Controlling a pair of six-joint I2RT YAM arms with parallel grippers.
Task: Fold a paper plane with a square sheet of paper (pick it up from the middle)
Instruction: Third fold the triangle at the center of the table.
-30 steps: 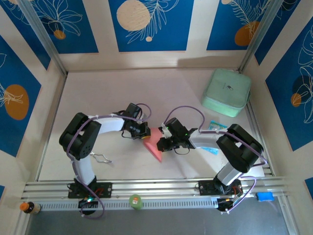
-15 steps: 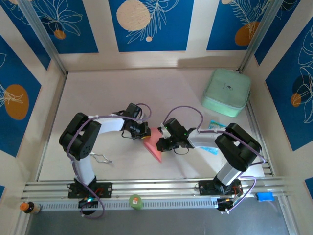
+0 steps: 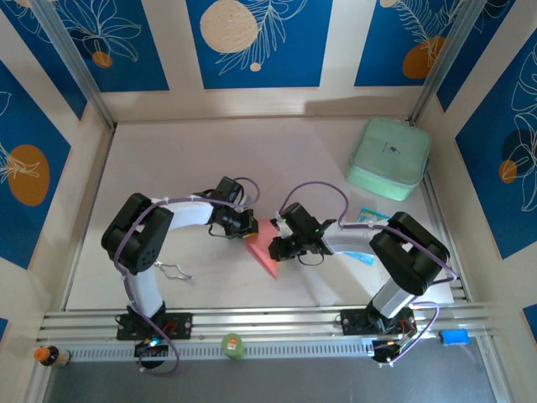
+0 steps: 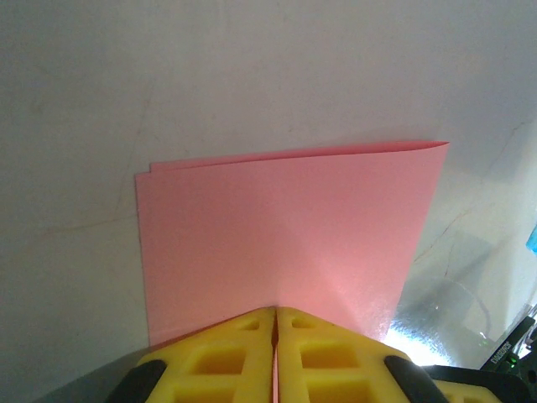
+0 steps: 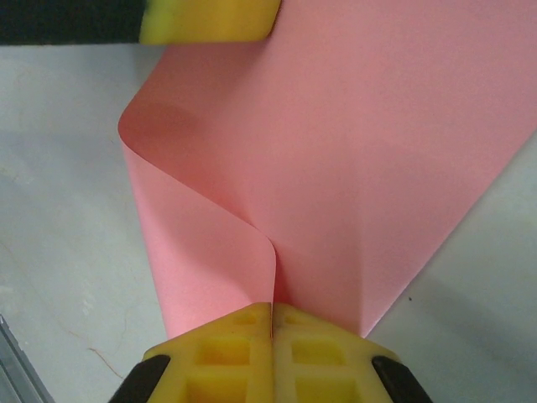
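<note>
The thin, smooth square sheet of paper (image 3: 266, 247), loosely doubled, tapers toward the near edge of the surface (image 3: 185, 159). Both the left jaws and right jaws pinch it

The square sheet of paper (image 3: 266, 254) lies between left gripper (image 3: 250, 235) and right gripper (image 3: 275, 247).

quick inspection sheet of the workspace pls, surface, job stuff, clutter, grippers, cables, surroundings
surface: pale table, faint scuffs
job's things: pink sheet of paper, folded over, one end curling open
clutter: mint-green case back right; blue-and-white packet by the right arm; thin wire piece by the left arm
grippers: left gripper and right gripper both shut on the sheet, at opposite edges
cables: purple cables looped over both arms
surroundings: blue leaf-print panels; small bottle on the front rail
</note>
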